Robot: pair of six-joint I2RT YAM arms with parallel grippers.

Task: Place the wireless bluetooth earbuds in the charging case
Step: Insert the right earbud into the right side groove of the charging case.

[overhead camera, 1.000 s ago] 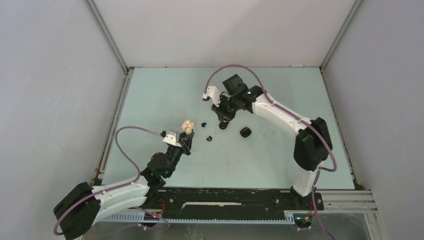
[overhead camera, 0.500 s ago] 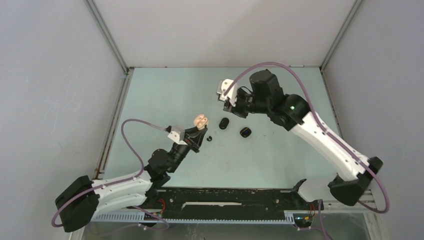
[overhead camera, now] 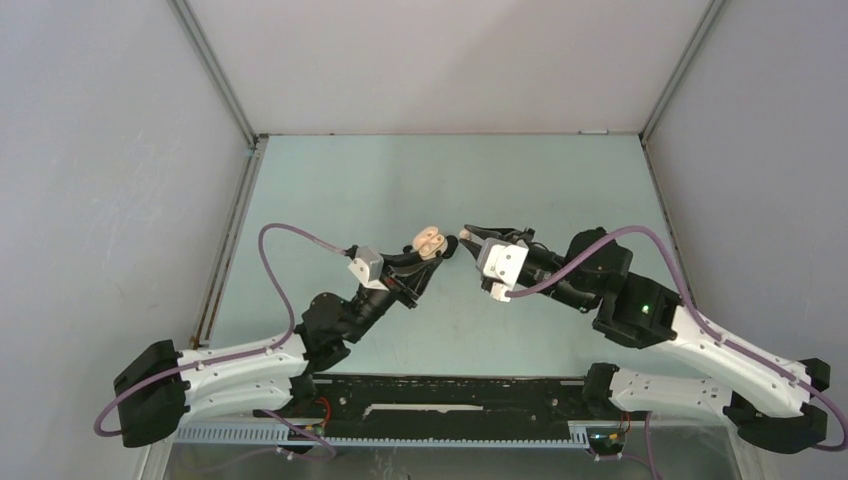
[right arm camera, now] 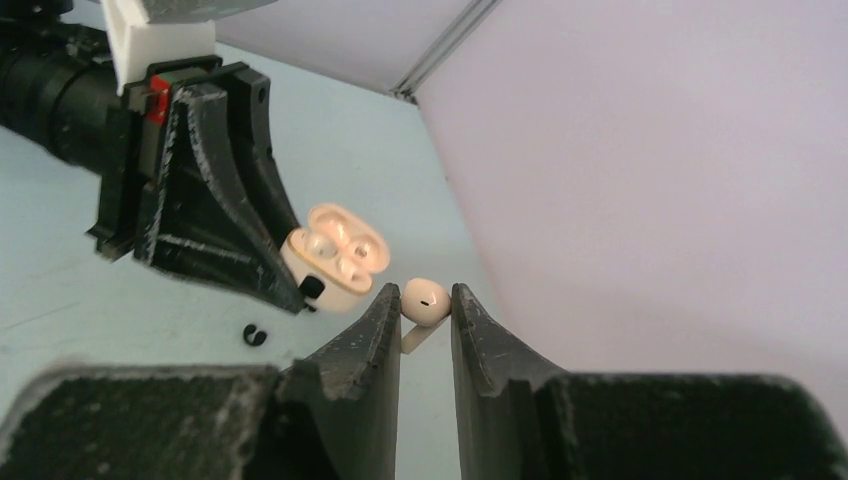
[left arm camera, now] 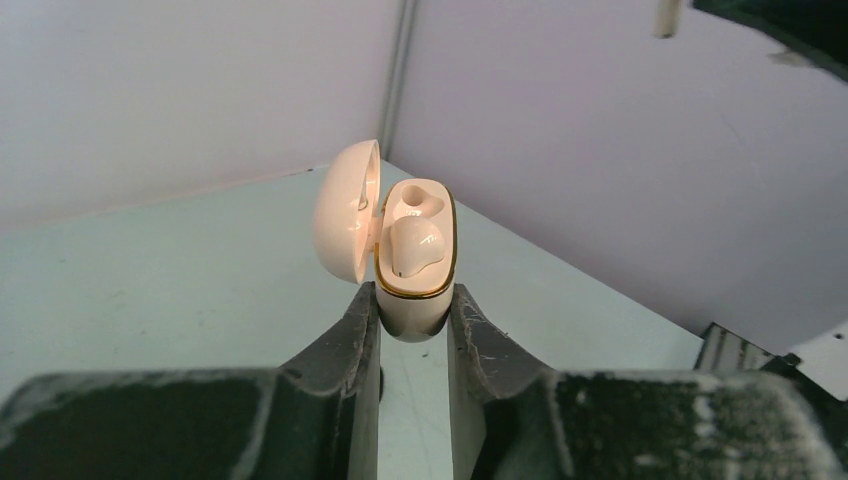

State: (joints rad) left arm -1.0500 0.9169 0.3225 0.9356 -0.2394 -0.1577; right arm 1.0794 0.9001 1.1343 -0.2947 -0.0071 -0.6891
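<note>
Cream charging case (left arm camera: 415, 318), lid open, held upright off the bench in left end effector (left arm camera: 412, 302). One whitish earbud (left arm camera: 412, 246) seated inside. Second whitish earbud (right arm camera: 427, 298) pinched in right end effector (right arm camera: 425, 304), just beside the case.

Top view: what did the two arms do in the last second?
The right tool, pinching a whitish earbud, rose and turned above the middle of the table. The left tool carried the open cream case rightward to meet it. Its grip on the case stayed.

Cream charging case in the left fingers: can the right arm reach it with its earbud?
Likely yes: the cream oval charging case is open, and nothing sits between it and the white earbud.
</note>
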